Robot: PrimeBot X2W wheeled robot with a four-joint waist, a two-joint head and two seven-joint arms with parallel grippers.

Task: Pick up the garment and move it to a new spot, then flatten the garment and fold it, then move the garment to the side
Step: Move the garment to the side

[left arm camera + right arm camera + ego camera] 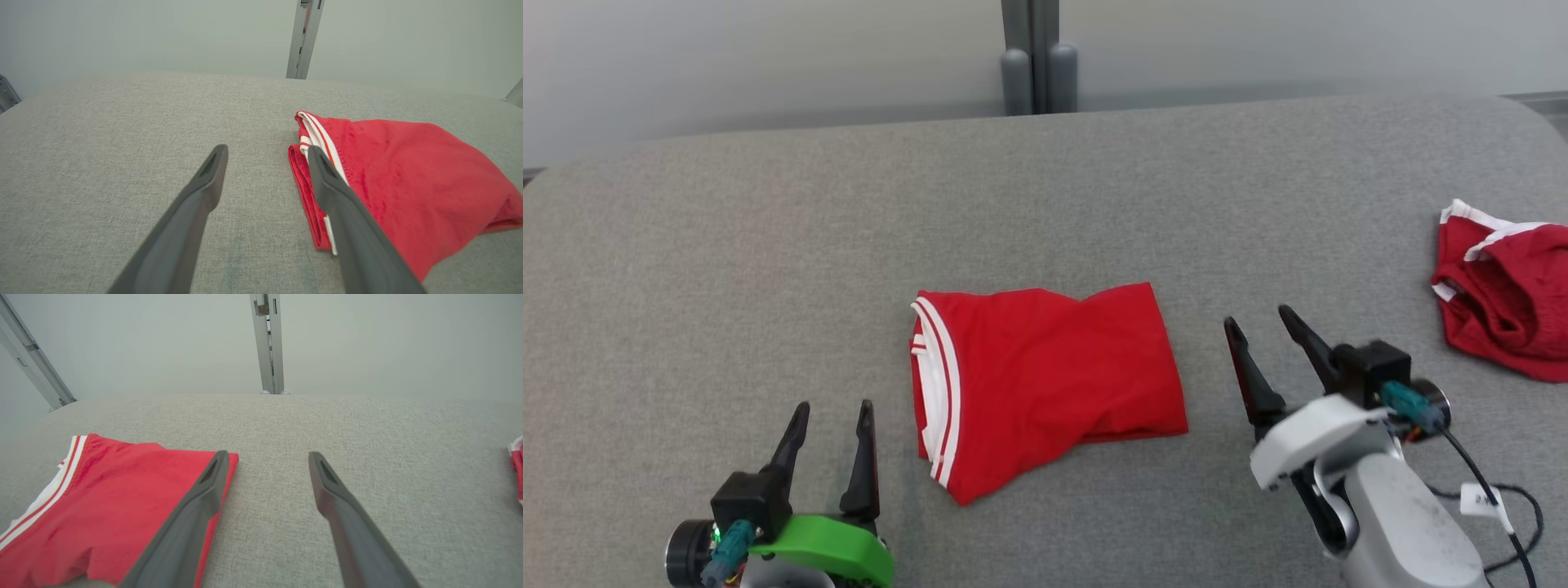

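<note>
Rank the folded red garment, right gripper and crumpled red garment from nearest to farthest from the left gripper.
Head view, from the left gripper:
1. Folded red garment, just right of it.
2. Right gripper, beyond that garment.
3. Crumpled red garment, far right edge.

The head camera is set above and behind the left gripper (pixel 835 405) and right gripper (pixel 1256 315), facing down. Each wrist camera is held low, aimed along its fingers (pixel 196 212) toward probably the same post (pixel 267 343). The folded red garment (pixel 1045 384) between the grippers is shared by all views.
</note>
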